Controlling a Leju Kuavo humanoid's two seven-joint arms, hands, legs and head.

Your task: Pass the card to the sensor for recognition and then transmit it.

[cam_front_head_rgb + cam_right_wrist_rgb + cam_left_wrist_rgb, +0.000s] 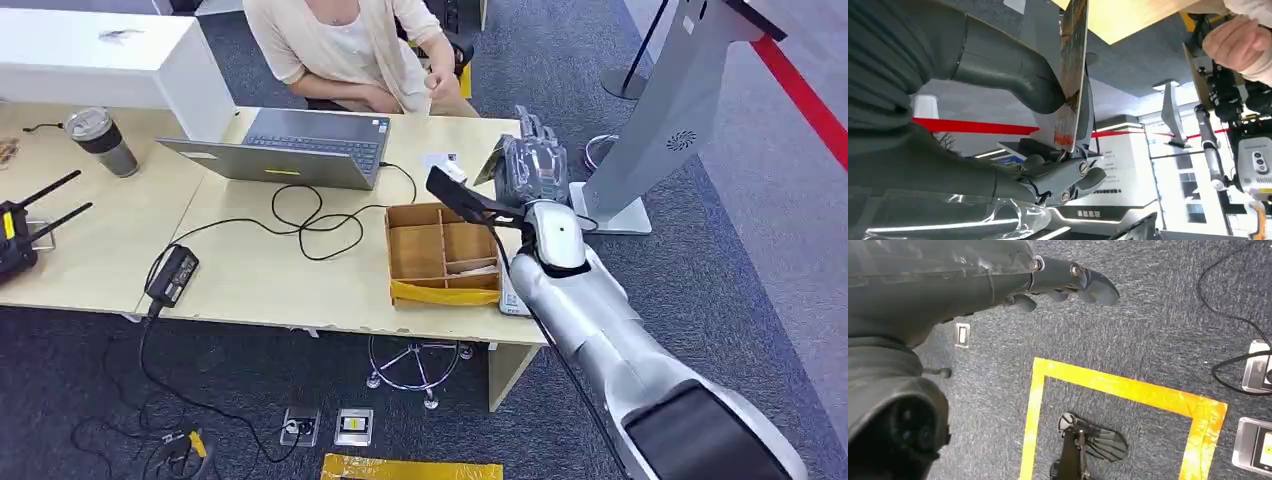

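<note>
Head view: one right hand (532, 165) pinching one card (492, 160).

Right hand (530, 165) is sitting between grey stand (668, 120) and wooden tray (440, 256); person (350, 50) is blocking the bench (250, 270) far edge.

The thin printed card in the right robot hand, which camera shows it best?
The right wrist view: the thin printed card is close, edge-on, pinched by the right robot hand. The head view shows a small tan corner; the left wrist view faces carpet.
</note>
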